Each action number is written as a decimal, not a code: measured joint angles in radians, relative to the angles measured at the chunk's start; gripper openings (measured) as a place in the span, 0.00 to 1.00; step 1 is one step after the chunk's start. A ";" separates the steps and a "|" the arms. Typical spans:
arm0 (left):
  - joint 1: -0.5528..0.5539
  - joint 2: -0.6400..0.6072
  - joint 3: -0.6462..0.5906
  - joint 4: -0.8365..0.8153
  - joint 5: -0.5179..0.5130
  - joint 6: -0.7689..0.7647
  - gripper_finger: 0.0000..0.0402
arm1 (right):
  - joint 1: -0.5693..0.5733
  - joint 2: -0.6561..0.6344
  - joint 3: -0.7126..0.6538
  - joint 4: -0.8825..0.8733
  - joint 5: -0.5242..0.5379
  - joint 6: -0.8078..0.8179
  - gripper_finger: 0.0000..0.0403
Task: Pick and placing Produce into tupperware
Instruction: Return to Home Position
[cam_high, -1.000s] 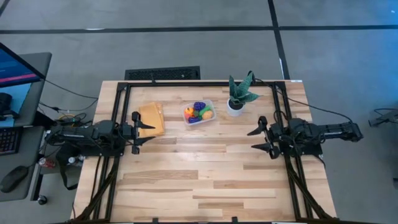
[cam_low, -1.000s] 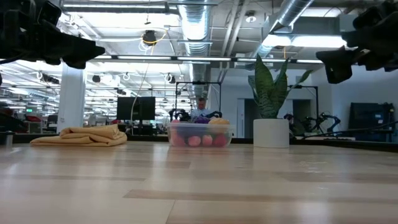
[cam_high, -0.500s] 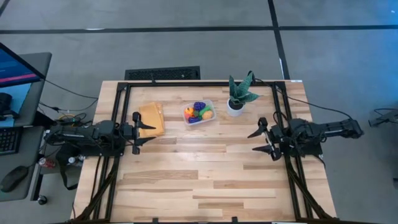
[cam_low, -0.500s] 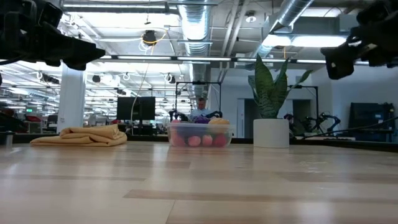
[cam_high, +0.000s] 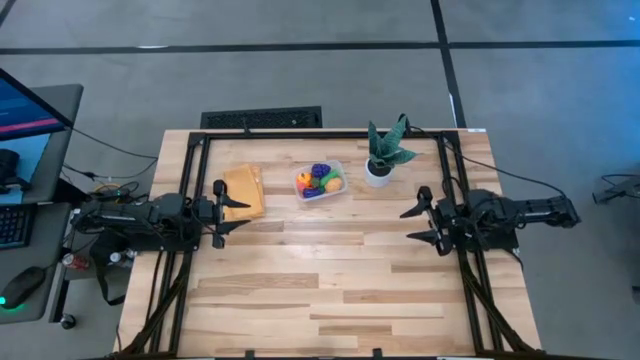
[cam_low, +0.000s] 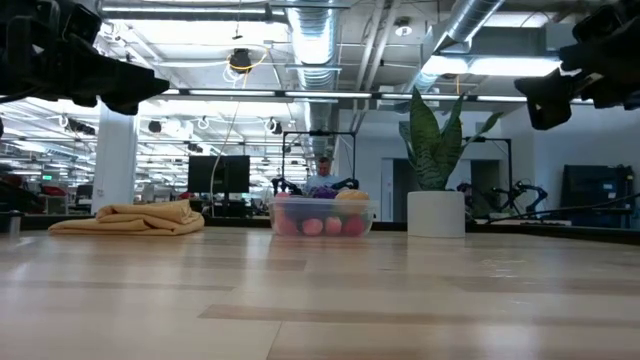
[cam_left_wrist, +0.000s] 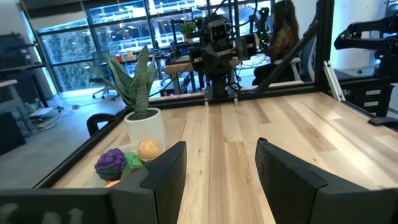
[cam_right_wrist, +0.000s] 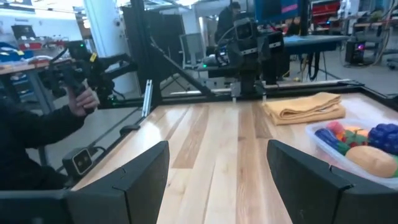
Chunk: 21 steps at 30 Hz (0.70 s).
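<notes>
The clear tupperware tub (cam_high: 320, 181) stands on the table's far middle. It holds the toy produce (cam_high: 321, 178): purple grapes, an orange piece, green and red bits. It also shows in the low view (cam_low: 321, 214), the left wrist view (cam_left_wrist: 121, 163) and the right wrist view (cam_right_wrist: 354, 149). My left gripper (cam_high: 221, 213) is open and empty above the table's left side. My right gripper (cam_high: 428, 217) is open and empty above the right side.
A folded tan-yellow cloth (cam_high: 245, 191) lies left of the tub. A spiky green plant in a white pot (cam_high: 381, 157) stands right of it. A dark frame (cam_high: 320, 134) runs around the table's edges. A person (cam_right_wrist: 37, 130) shows beyond the table in the right wrist view.
My right gripper has shifted slightly, staying at the same height; its fingers stay open. The tub, the produce and my left arm have kept still.
</notes>
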 joint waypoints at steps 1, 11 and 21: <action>0.000 0.000 0.000 0.000 0.000 -0.002 0.45 | 0.005 0.007 0.000 0.000 0.000 0.000 0.66; 0.000 0.000 0.000 0.004 -0.026 0.002 0.45 | 0.034 0.016 -0.003 -0.006 0.109 0.039 0.66; 0.000 0.000 0.000 0.004 -0.027 -0.006 0.45 | 0.032 0.028 -0.004 -0.004 0.111 0.073 0.66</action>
